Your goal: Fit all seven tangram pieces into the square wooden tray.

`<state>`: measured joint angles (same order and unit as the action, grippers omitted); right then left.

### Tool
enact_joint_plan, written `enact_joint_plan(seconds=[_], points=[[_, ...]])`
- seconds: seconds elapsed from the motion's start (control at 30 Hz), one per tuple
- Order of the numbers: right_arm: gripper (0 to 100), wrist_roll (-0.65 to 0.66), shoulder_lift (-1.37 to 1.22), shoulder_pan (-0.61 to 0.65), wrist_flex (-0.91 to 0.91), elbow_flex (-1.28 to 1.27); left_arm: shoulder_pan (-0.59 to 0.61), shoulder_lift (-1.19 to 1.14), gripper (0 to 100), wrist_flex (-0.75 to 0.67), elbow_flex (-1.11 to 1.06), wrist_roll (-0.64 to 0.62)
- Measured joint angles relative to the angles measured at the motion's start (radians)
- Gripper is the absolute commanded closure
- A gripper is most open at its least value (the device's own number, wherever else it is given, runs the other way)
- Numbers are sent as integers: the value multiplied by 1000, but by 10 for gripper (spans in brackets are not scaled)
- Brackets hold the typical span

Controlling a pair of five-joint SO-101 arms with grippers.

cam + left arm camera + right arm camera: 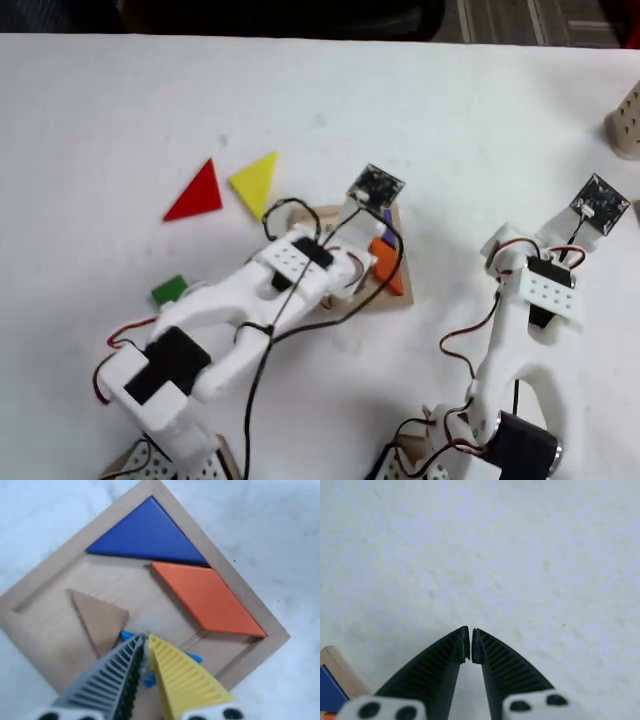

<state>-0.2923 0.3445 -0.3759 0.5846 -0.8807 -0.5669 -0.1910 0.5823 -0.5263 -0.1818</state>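
Beneath the clenched left hand [146, 640] lies a light-blue piece [126, 635] in the tray [232, 580]; right hand [470, 645] clenched above worktop [520, 555].

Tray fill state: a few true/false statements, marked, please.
The blue triangle lies in the tray. True.
The orange parallelogram lies outside the tray. False: it lies in it, beside the blue triangle.
The red triangle and yellow triangle lie outside the tray. True.
The green piece is in the tray. False: it is on the table.
The right gripper holds a piece. False: shut on nothing.
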Motion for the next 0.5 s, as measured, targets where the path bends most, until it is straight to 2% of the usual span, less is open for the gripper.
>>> enact_joint_plan(seconds=[0.23,0.37,0.5], points=[[978,0,0,17,0,0,92,-3,979,92,14,0],[978,5,0,15,0,0,146,-3,979,92,14,-3],[978,37,0,15,0,0,150,-3,979,95,14,-3]])
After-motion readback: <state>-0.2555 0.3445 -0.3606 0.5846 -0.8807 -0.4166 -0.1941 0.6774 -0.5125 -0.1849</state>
